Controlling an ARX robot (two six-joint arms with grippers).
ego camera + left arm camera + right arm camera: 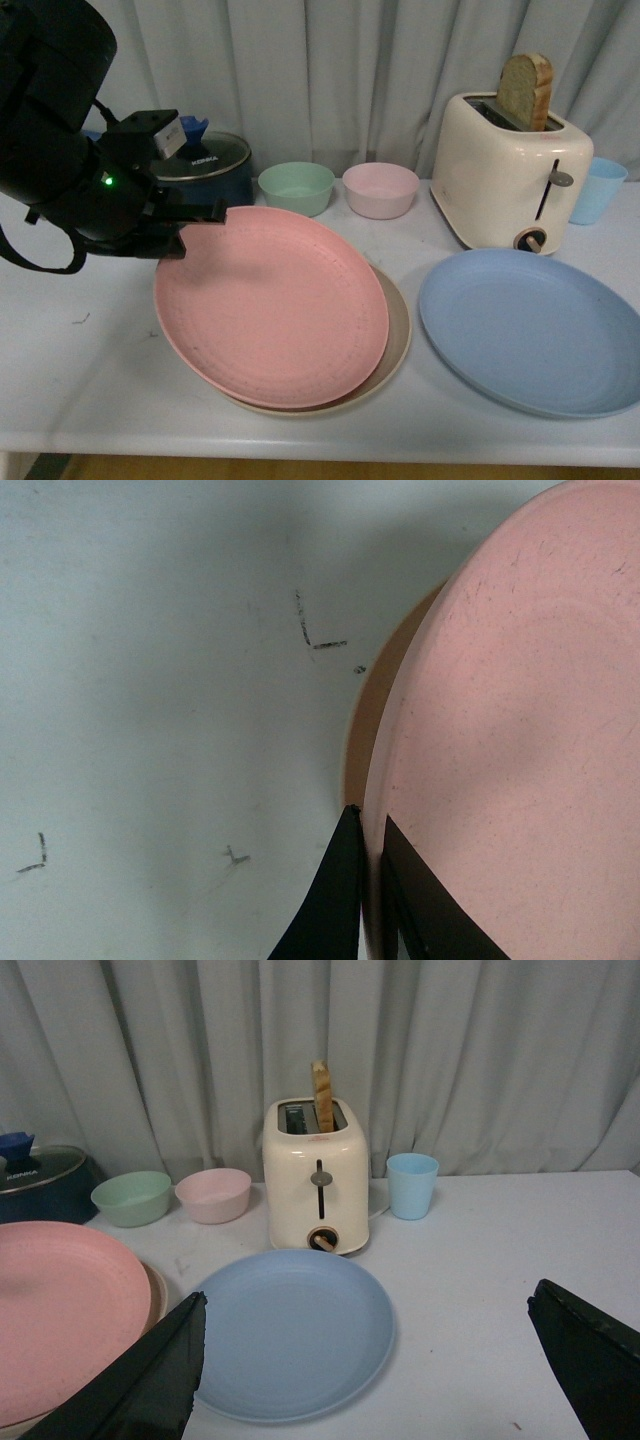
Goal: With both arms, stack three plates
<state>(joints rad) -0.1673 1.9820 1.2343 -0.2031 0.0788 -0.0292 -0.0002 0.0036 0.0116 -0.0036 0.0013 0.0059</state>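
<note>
Table (80, 370): white top, pale curtain (330, 70) hanging behind.

Left arm (50, 130): black, bulky, green light lit, reaching in from the left of the front view.

Pink plate (270, 310): left of centre on the table, held tilted over the beige plate (398, 340). The beige one shows only as a crescent along the pink plate's right and near edge.

Blue plate (530, 330): flat on the table by itself, to the right of the pair, apart from it, in front of the toaster.

Toaster (500, 180): cream, at the back right, with a bread slice (526, 90) standing up out of a slot.

Dark pot (215, 165) with glass lid: back left, partly hidden behind the arm.

Green bowl (296, 187) and pink bowl (380, 189): side by side at the back, between pot and toaster.

Blue cup (598, 190): just right of the toaster.

Left gripper (371, 818): closed down narrow on the pink plate's far-left rim, one finger (330, 910) under the edge and the other on the upper face.

Right gripper (365, 1305): fingers (150, 1380) spread wide, nothing between them, above the table facing the blue plate.

Pen marks (318, 630): small black ticks on the tabletop beside the pair.
</note>
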